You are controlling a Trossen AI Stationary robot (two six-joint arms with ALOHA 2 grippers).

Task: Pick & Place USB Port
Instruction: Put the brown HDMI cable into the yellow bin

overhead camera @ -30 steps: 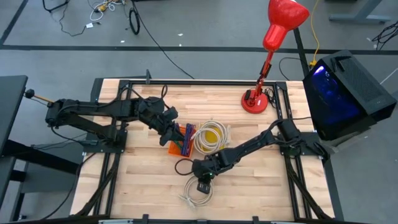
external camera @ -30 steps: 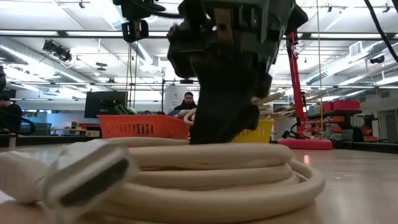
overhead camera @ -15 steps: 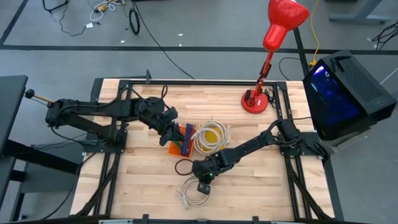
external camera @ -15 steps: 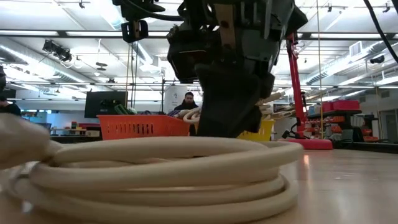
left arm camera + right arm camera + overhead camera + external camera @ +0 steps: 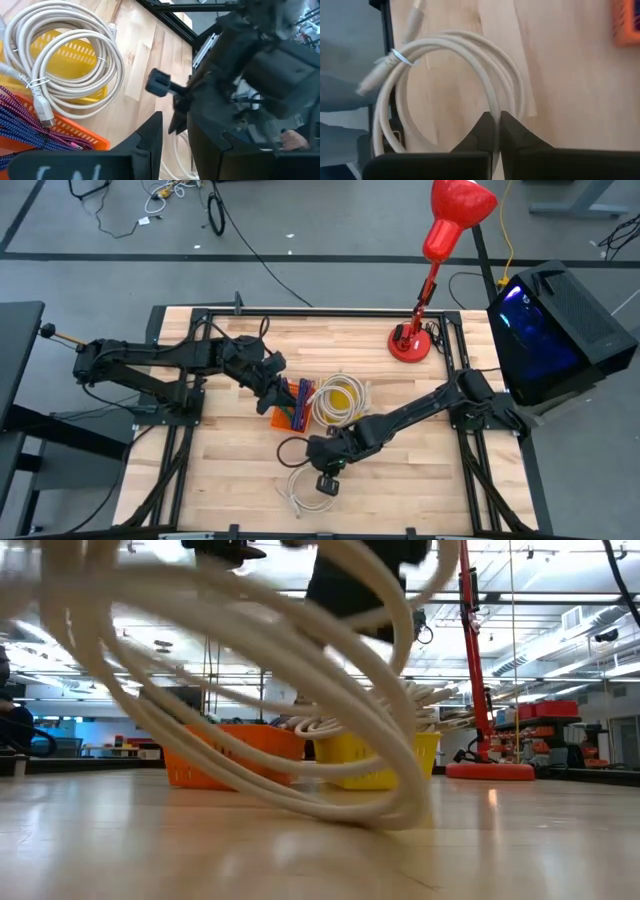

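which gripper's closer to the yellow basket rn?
Left. The left gripper hangs over the orange basket beside the yellow basket; the right gripper grips the white cable coil farther off.

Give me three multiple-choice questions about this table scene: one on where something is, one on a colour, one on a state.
1. Where is the red desk lamp?
A. at the wooden table's far edge, on the right arm's side
B. in the orange basket
C. under the left arm

2. What colour is the small basket with a cream cable coiled around it?
A. green
B. yellow
C. black

3. How is the coiled cream USB cable?
A. lying untouched
B. pinched by the right gripper, partly lifted
C. in the left gripper

Answers: 1 A, high view shows its base there. 2 B, high view. 3 B, the right wrist view shows fingers shut on a strand; the low view shows loops raised.
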